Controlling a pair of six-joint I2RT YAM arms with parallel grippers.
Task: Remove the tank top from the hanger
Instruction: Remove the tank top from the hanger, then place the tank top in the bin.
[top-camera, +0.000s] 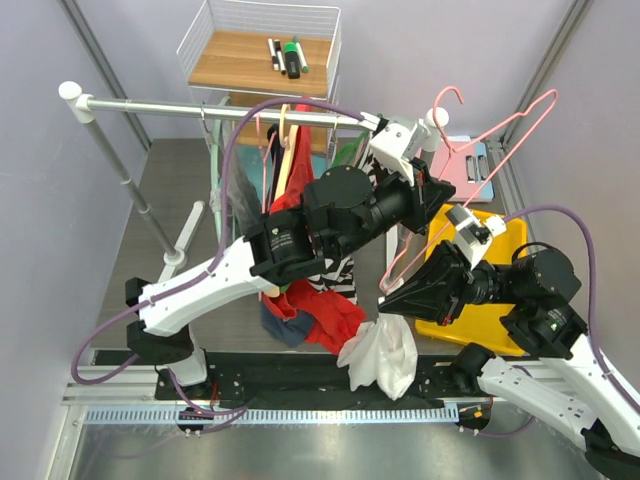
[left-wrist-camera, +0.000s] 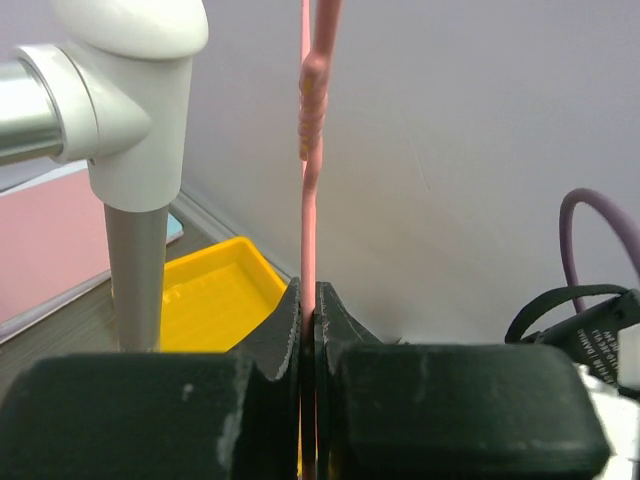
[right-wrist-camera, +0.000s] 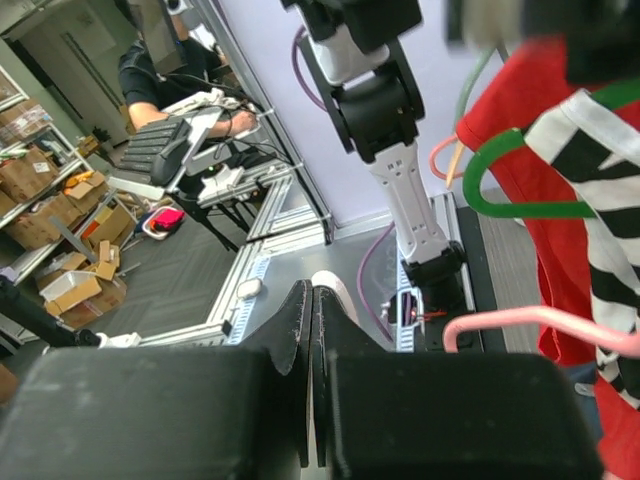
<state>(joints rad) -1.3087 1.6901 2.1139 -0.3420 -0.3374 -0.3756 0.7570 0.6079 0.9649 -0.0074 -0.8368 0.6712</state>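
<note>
The pink wire hanger (top-camera: 500, 135) stands tilted to the right of the rail, its hook up. My left gripper (top-camera: 430, 190) is shut on one of its wires, and in the left wrist view the pink hanger (left-wrist-camera: 308, 200) runs straight up out of the closed left gripper (left-wrist-camera: 308, 295). The white tank top (top-camera: 383, 355) hangs bunched below my right gripper (top-camera: 385, 298), close to the hanger's lower corner. In the right wrist view the right gripper (right-wrist-camera: 311, 295) is shut, with a bit of white tank top (right-wrist-camera: 337, 287) showing past its tips and the hanger (right-wrist-camera: 530, 320) at the right.
A metal clothes rail (top-camera: 220, 108) carries several other hangers with red and striped garments (top-camera: 320, 300) under my left arm. A yellow tray (top-camera: 495, 225) lies at the right, and a wire basket shelf (top-camera: 240, 60) with markers stands at the back.
</note>
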